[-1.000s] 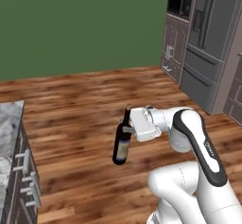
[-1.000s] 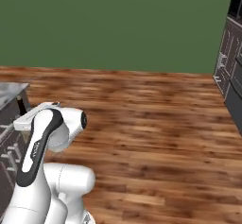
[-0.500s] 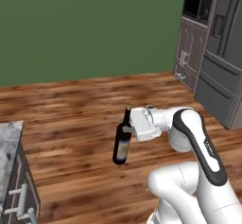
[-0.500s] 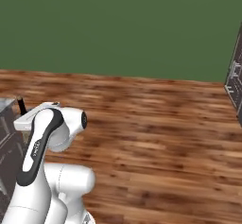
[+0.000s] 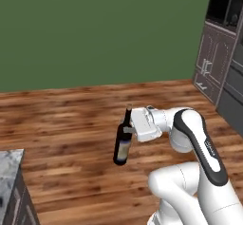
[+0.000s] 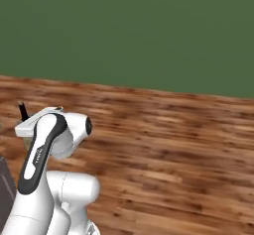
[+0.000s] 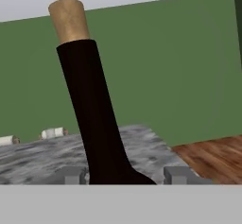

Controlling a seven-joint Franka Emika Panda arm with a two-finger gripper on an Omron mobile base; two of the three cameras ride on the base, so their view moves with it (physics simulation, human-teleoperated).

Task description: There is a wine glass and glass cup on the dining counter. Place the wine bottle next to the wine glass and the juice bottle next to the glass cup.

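Wine bottle (image 5: 122, 143): tall, near-black glass, slim neck, tan cork, pale label.
White two-finger gripper (image 5: 129, 130) clamped on its neck, above wood-plank floor (image 5: 71, 124).

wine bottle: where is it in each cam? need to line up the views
Left base view: wine bottle left of centre, held by the gripper at the shoulder, hanging over the wood floor.
Right base view: just the neck tip sticks up at the left edge, behind the arm.
Hand view: dark neck with tan cork rises left of centre, from between the fingertips.
Shared landmark: the green wall.
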